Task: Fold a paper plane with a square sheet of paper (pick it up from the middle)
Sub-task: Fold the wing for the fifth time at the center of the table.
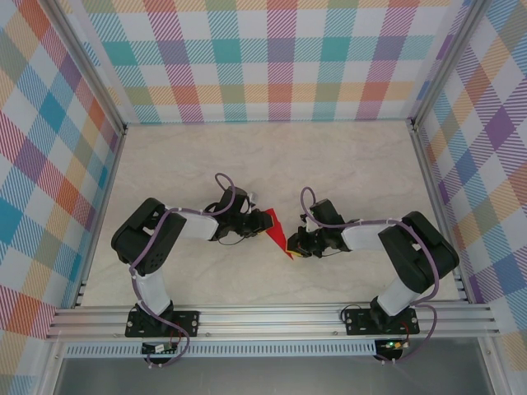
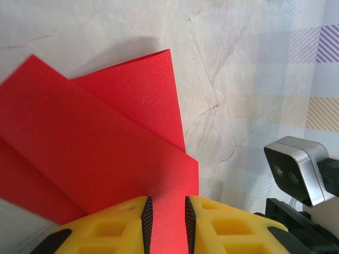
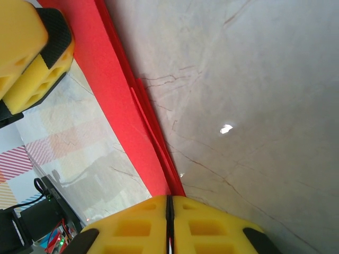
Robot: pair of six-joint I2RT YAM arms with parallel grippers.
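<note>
My left gripper (image 2: 165, 211) is open over the paper and my right gripper (image 3: 169, 206) is clamped on it, I guess so the folds can't spring open.

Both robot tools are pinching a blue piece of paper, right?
Not blue: the paper is red, as the left wrist view shows plainly. The rest is wrong too: only the right tool is pinching it.
</note>
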